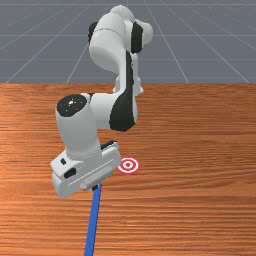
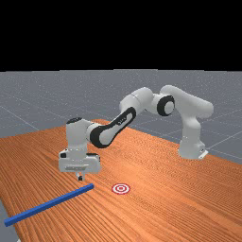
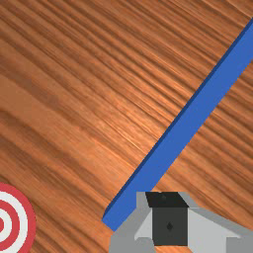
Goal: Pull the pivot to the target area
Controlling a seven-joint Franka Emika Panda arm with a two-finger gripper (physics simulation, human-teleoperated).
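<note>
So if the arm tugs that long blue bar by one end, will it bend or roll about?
Probably neither: the blue bar runs dead straight, so it looks stiff, and its flat faces and sharp edges should keep it from rolling. Being so long and thin, though, it may well swing round.

Orange-brown wood tbl (image 1: 205, 150) is spanning the front view L to R, w/ dark grain (image 1: 210, 187) running across it. Past its far edge, grey flr (image 1: 35, 55) is stretching back, w/ thin pale lines (image 1: 186, 79) crossing it. In the far view, flr is also showing near L, beside the tbl; blk bkgd (image 2: 121, 35) is sitting above the flr's far edge.
</note>
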